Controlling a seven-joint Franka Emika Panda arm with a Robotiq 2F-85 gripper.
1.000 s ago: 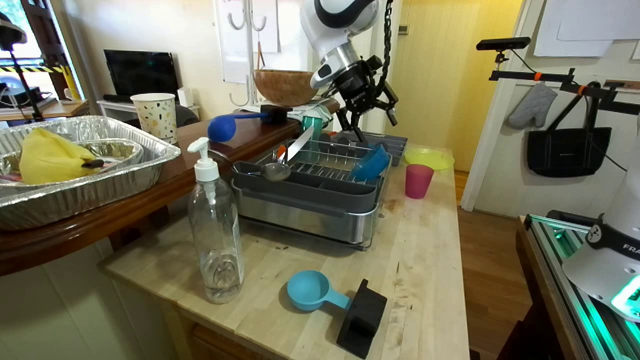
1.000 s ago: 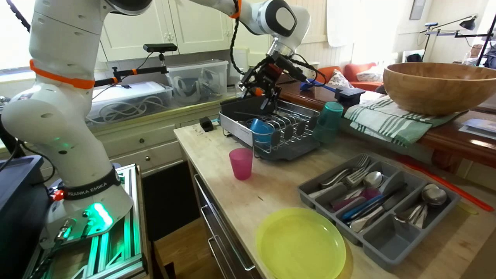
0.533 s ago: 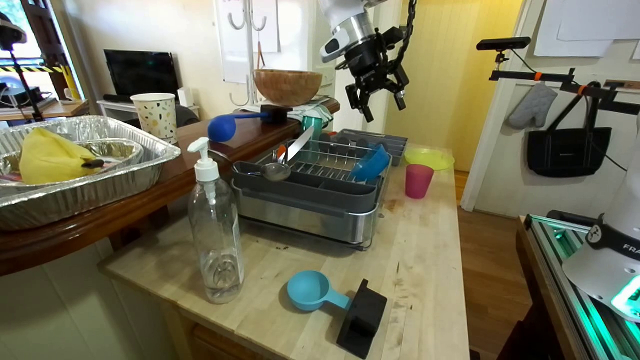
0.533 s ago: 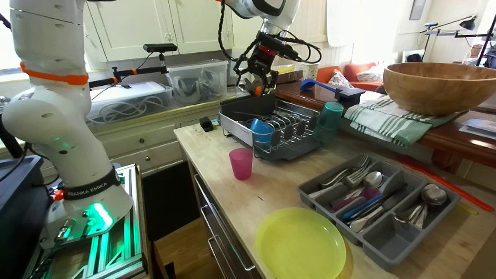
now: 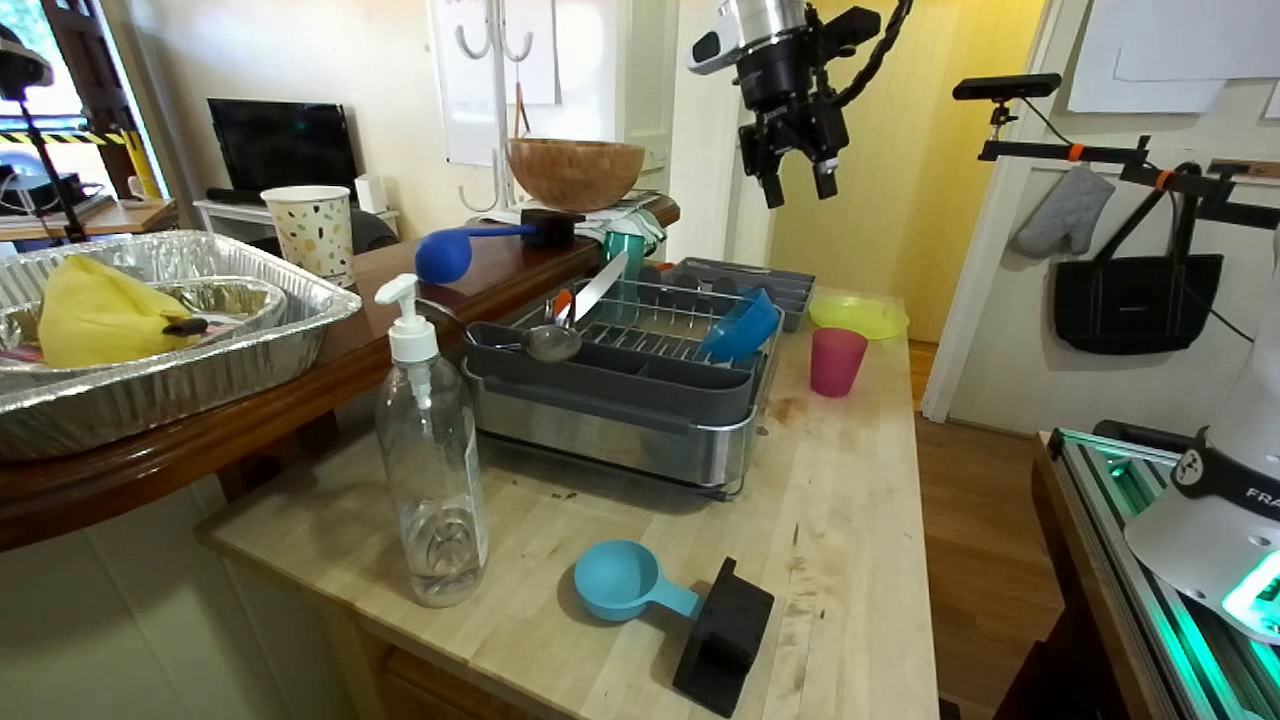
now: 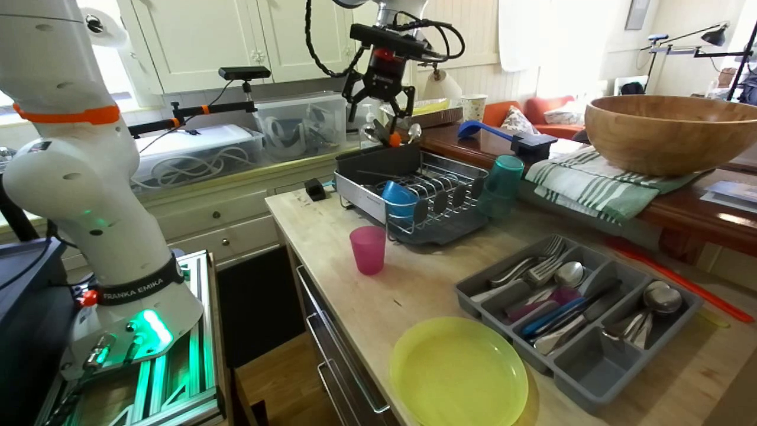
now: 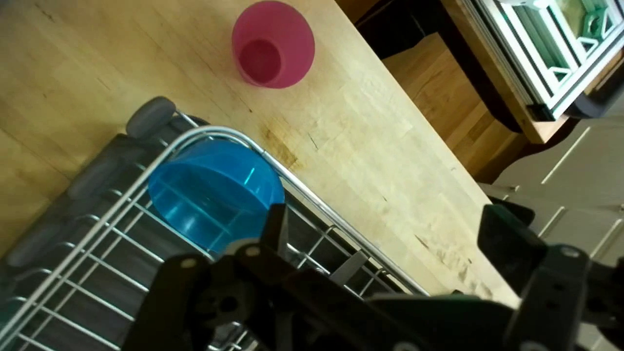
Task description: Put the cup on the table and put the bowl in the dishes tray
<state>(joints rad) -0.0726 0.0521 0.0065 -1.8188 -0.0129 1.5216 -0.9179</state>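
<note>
The pink cup (image 5: 838, 362) stands upright on the pale wooden table (image 5: 840, 520), beside the rack; it also shows in an exterior view (image 6: 368, 251) and in the wrist view (image 7: 273, 46). The blue bowl (image 5: 742, 328) rests tilted inside a corner of the grey dishes tray (image 5: 615, 445). In the wrist view the bowl (image 7: 214, 190) leans within the wire rim (image 7: 312, 192). My gripper (image 5: 799, 190) is open and empty, well above the rack in both exterior views (image 6: 379, 121). In the wrist view the open jaws (image 7: 385, 219) are apart with nothing between them.
A yellow plate (image 6: 458, 373) and a cutlery organizer (image 6: 591, 378) lie beyond the cup. A teal tumbler (image 6: 501, 183) stands beside the rack. A clear pump bottle (image 5: 432, 490) and a turquoise scoop (image 5: 617, 580) are at the table's other end. Cutlery sticks up from the rack's holder (image 5: 600, 365).
My open gripper has risen away from the rack and turned more upright. The cup and the bowl have not moved.
</note>
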